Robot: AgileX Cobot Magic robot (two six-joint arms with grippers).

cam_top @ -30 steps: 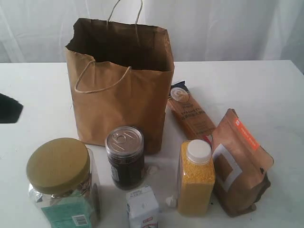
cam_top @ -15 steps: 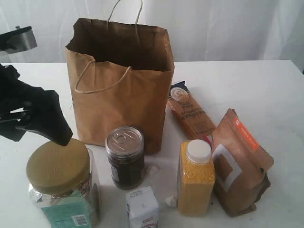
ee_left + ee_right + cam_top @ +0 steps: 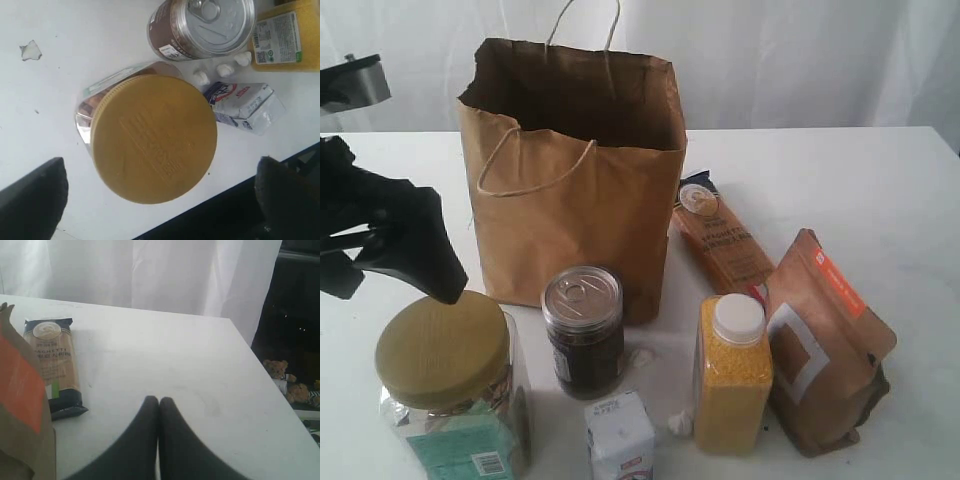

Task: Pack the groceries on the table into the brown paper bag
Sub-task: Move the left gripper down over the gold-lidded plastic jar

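Left gripper spread wide; olive-lidded jar directly beneath

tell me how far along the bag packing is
Done: nothing visibly packed. The brown paper bag stands open, and the clear jar with olive lid, dark silver-topped jar, white carton, yellow-grain bottle, brown orange-labelled pouch and long spaghetti packet all sit on the table. In hand: the left gripper hovers open over the jar's lid. The right gripper is shut, holding nothing. Left: all six items.

Brown paper bag upright, open, olive-lidded jar in front
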